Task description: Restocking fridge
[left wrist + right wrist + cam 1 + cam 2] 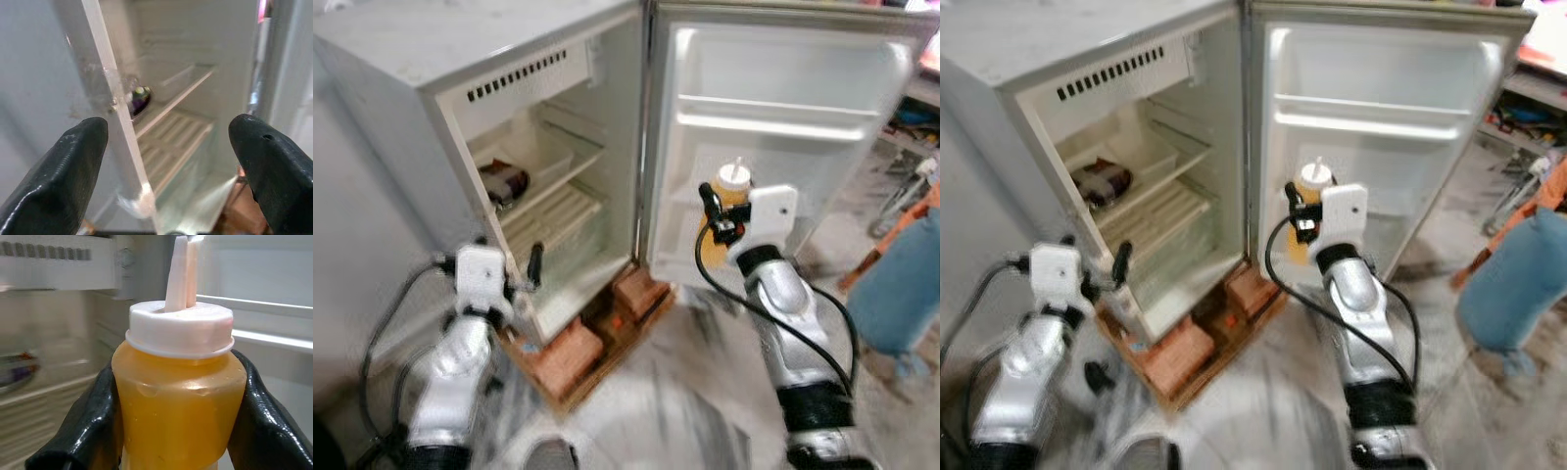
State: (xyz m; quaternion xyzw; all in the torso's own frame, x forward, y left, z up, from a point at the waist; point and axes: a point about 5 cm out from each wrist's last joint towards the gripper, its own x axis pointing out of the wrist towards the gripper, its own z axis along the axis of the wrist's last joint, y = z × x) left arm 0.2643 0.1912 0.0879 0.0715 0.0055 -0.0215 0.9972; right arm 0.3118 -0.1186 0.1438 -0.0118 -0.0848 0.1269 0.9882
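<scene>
My right end effector [717,217] is closed around the sauce bottle [178,396], held upright before the open fridge [558,176] door. I think it is soft plastic, slippery; grip at the shoulder. Left end effector [171,161] is open.

Right gripper [178,396] clamped (apparently firmly); left gripper [171,166] spread wide.

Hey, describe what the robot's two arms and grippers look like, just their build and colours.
Both arms are silver, smooth metal segments with black bands near the base. Each wrist carries a boxy white housing, and black cables loop from it down along the arm. The left gripper and right gripper each have two long, glossy black fingers with rounded tips. No markings are readable.
</scene>
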